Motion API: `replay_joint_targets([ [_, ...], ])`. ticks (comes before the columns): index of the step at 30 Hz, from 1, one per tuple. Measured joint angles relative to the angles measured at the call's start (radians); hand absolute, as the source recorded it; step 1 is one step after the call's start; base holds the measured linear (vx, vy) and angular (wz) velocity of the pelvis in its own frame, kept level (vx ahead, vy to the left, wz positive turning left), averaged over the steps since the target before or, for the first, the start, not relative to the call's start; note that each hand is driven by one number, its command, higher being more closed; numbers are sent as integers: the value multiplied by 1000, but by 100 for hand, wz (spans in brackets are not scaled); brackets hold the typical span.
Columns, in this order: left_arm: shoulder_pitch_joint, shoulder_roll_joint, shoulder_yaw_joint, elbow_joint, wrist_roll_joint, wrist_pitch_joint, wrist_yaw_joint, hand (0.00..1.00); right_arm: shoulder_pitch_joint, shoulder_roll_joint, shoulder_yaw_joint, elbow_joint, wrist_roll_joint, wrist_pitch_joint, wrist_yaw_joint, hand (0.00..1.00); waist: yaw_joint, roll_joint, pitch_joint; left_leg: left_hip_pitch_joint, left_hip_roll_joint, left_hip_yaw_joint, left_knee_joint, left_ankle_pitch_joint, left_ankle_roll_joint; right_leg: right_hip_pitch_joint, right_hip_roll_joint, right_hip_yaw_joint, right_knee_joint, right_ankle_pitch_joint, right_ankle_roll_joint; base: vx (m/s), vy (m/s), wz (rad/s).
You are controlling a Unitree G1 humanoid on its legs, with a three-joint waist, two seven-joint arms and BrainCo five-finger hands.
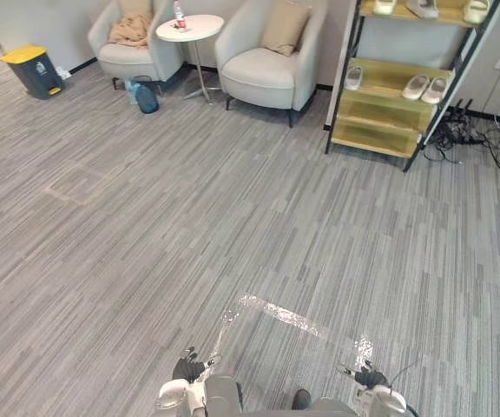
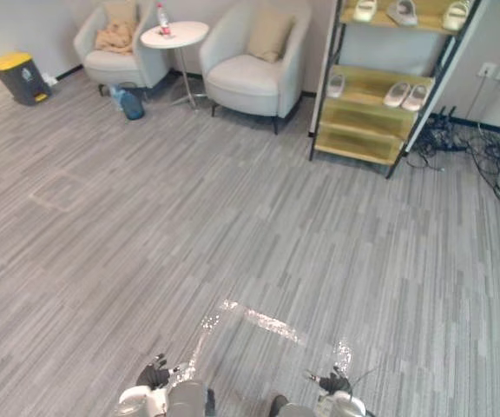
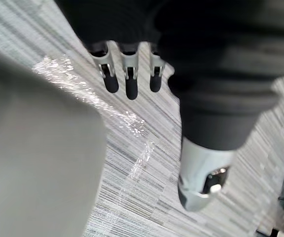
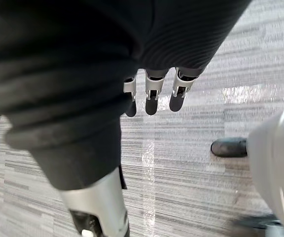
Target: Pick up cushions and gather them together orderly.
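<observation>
Our left hand [image 3: 131, 79] and right hand [image 4: 152, 96] hang loose and empty, since the cushion [image 1: 285, 26] sits far off on an armchair [image 1: 263, 71]

A: What kind of place is this?

B: An office lounge, I think. The floor is grey striped carpet [image 1: 233, 217], and a pale armchair [image 1: 263, 74] with a beige cushion [image 1: 285, 26] and a second armchair [image 1: 128, 56] stand by the wall, a small round white table [image 1: 189, 28] between them.

A: Anything more?

B: A yellow-lidded bin [image 1: 35, 69], and an open shelf [image 1: 389, 104] with slippers [image 1: 416, 86].
</observation>
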Motion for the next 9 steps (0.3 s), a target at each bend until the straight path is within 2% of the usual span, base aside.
replay_joint_targets([
  [2,-8,12,0,0,-2,-1,-1,0,18,8,-5,-6,-1,0,2,0,-2,-33,-7,42,-25,16,-28,-9,15,32,-30,9,-8,-19,28,267,63,-13],
  [4,-7,18,1,0,-2,1,-2,0,35,9,-17,-6,-1,0,1,0,0,-49,-14,67,-42,27,-45,-14,23,46,-47,15,-10,-30,43,196,63,-1],
  [9,4,18,-1,2,0,1,-5,0,57,30,-35,-7,-2,-1,6,0,3,-57,-31,121,-71,40,-112,-10,40,69,-73,26,-29,-40,59,99,26,-7],
])
